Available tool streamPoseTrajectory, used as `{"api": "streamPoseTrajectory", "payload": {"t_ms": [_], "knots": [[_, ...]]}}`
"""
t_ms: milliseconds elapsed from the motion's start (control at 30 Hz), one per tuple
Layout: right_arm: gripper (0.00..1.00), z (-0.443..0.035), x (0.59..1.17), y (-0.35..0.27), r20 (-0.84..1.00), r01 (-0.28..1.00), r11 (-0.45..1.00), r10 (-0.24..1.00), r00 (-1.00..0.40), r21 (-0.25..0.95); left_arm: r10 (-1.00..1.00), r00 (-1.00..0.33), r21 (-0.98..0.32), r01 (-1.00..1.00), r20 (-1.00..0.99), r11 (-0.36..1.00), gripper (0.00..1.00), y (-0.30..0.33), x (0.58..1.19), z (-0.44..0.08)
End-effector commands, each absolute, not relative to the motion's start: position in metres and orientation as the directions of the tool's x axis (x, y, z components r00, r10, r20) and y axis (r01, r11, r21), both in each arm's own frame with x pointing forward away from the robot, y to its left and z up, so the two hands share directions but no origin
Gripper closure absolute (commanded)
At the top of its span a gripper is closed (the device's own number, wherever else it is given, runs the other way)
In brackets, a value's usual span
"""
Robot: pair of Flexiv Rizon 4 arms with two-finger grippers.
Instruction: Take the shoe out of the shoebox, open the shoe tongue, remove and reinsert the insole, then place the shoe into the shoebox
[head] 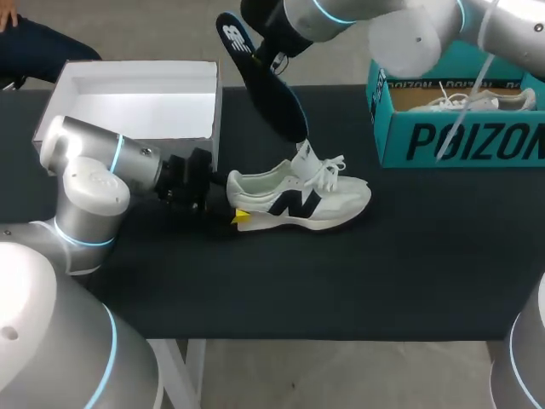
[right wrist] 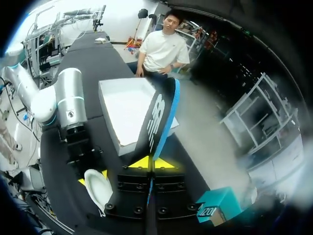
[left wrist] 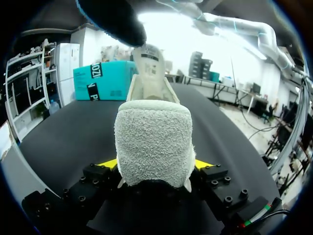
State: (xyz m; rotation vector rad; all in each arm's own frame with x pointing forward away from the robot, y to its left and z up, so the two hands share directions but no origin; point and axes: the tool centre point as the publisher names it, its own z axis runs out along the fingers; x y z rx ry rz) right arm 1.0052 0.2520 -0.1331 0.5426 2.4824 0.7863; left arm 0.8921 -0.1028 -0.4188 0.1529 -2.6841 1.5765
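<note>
1. Our left gripper (left wrist: pixel 155 165) is clamped from both sides on the sneaker's (head: pixel 298 200) heel; the sneaker stands on its sole on the table (head: pixel 341 281).
2. Our right gripper (right wrist: pixel 151 164) pinches the dark insole (head: pixel 268 77), lower end just above the tongue.
3. The white shoebox (head: pixel 128 66) sits beyond, with the teal shoebox (head: pixel 460 141) well apart.

The shoe (head: pixel 298 200) has a soft, matt off-white upper, and its heel (left wrist: pixel 154 142) looks nubby, like towelling. The insole (head: pixel 266 77) is dark, matt and smooth. The shoebox (head: pixel 136 75) at the tabletop's far left edge is plain matt white card. The teal box (head: pixel 460 141) at the far right corner is smooth printed card. The tabletop (head: pixel 358 281) is matt black. The left arm (head: pixel 89 183) and right arm (head: pixel 409 34) have smooth, glossy silvery shells.
</note>
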Motion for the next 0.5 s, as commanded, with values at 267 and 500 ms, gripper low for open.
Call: {"api": "streamPoseTrajectory", "payload": {"t_ms": [267, 500], "knots": [[1.00, -0.061, 0.964, 0.223, -0.264, 0.198, 0.633, 0.558, -0.787, 0.748, -0.073, -0.995, -0.869, -0.098, 0.072, 0.485, 1.00, -0.103, 0.893, -0.419], [1.00, -0.053, 0.953, 0.218, -0.157, 0.173, 0.523, 0.526, -0.836, 0.834, -0.073, -0.995, -0.869, -0.098, 0.072, 0.485, 1.00, -0.103, 0.893, -0.419]]}}
